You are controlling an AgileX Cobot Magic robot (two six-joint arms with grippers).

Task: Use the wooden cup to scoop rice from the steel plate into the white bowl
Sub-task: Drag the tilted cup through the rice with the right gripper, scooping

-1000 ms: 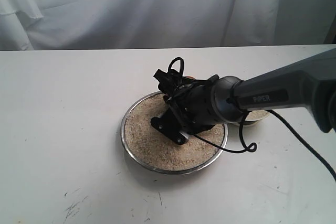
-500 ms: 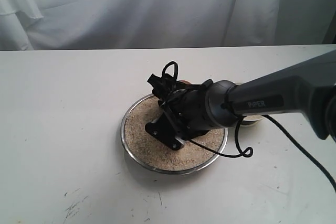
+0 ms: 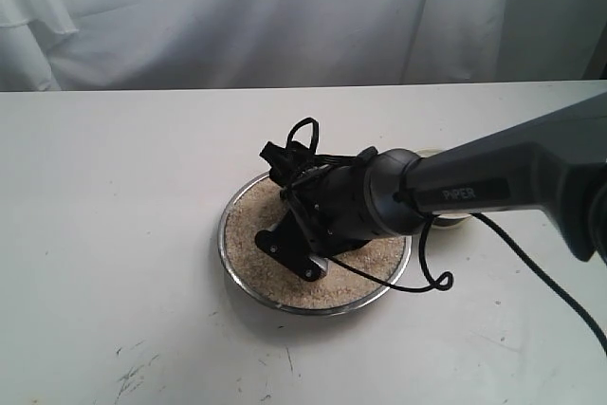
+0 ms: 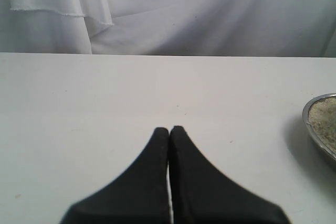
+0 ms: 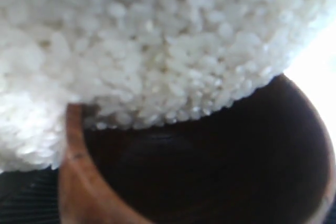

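Over the last second the right gripper (image 3: 302, 246) has slid further across the steel plate (image 3: 285, 303), away from the rim nearest the white bowl (image 3: 456, 223), and has sunk lower. Its dark head now lies close over the middle of the plate.

The right wrist view shows why. The wooden cup (image 5: 73, 182) is tipped on its side with its dark mouth facing the rice (image 5: 157, 51). Grains are heaped against its rim and some have gone in already. I judge this to be the digging stroke of a scoop.

The claw's fingers barely show in any view. The cup sits fixed right in front of the wrist camera, so I take the claw to be clamped on it. In the exterior view the cup is hidden behind the gripper.

The rice (image 3: 254, 234) covers the plate in a shallow, even bed. The bowl stands just outside the plate's rim and is mostly hidden by the arm, so I cannot tell what is in it.

The left gripper (image 4: 169, 129) hangs off to one side of the plate. Its two black fingers are pressed together on nothing, and it is clear of the work.

The plate rests on a plain white table (image 3: 114, 187), which has a few dark scuffs (image 3: 133, 377) on the side of the plate nearest the exterior camera. A white curtain (image 3: 237, 16) hangs in folds beyond the plate. A black cable (image 3: 432, 277) from the right arm loops over the plate's rim.
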